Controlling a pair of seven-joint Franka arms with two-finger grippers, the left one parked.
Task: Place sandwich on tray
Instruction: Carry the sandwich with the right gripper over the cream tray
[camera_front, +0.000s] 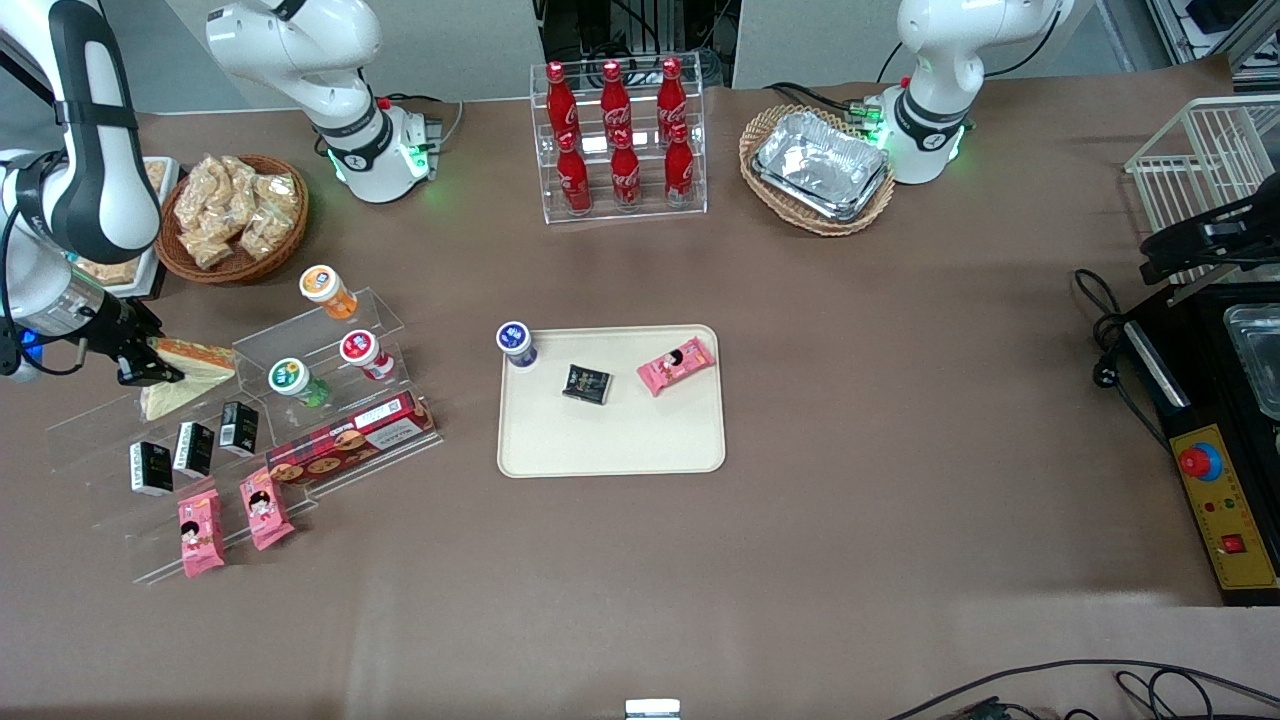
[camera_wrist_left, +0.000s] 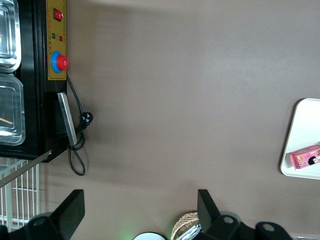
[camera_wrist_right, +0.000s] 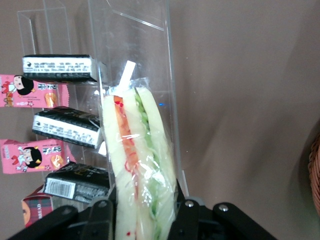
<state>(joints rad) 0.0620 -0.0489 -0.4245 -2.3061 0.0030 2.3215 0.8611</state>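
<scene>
One sandwich (camera_wrist_right: 140, 165) pinched between gripper (camera_wrist_right: 142, 220) jaws.
Its long axis points away from the gripper, over the acrylic rack (camera_front: 250, 400).

Well away from my pincer (camera_front: 150, 362), a brown tabletop (camera_front: 900, 400) spreads under even, bright light; a pale wall panel (camera_front: 470, 45) rises above it, cables (camera_front: 1100, 685) trailing along its near edge.

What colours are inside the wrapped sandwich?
Orange-red and green, in the wrapped sandwich held by the gripper; right wrist view.
</scene>
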